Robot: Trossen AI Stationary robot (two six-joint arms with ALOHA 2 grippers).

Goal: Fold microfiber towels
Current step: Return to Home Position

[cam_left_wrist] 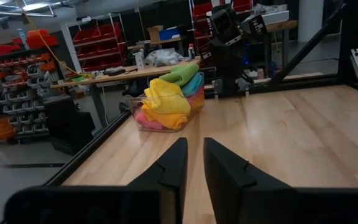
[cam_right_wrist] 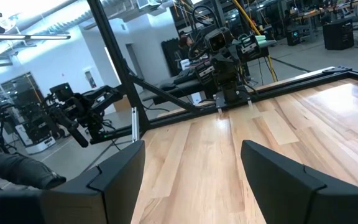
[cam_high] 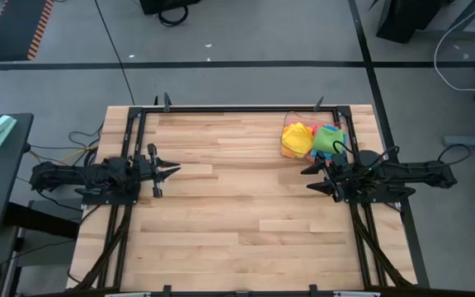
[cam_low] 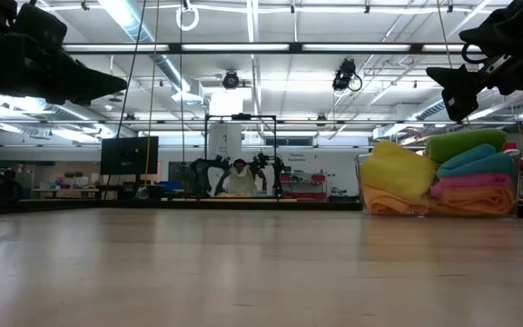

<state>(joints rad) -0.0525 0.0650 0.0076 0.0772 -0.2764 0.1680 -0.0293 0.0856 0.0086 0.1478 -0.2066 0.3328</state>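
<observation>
**5 folded towels in 1 bin, both tools empty**

Your left tool (cam_high: 174, 171) sits over the left side of the table (cam_high: 237, 239). Its 2 fingers (cam_left_wrist: 169, 171) are drawn close with a narrow gap between them, and they grip nothing. Your right tool (cam_high: 307, 180) sits over the right side with its 2 fingers (cam_right_wrist: 120, 171) spread wide, released and also empty. The tools point at each other across the middle.

There is 1 clear bin (cam_left_wrist: 146, 122), near the table's far right corner and just beyond the right tool. All 5 microfiber towels are piled inside it. The yellow towel (cam_low: 398, 173) bulges on the side nearer the left tool. Beside it is a stack of 4: the orange towel (cam_low: 466, 203) at the bottom, then the pink towel (cam_low: 475, 183), the blue towel (cam_low: 475, 163) and the green towel (cam_low: 466, 143) on top.

No towel lies on the bare wood. The boards between the 2 tools and down to the near edge are open, and a dark frame borders the table.

From above, yellow and green cover most of the pile, so only the low view lets you count the layers. The low view also shows both tools held above the table surface. The left wrist view shows the pile rising above the bin's rim.
</observation>
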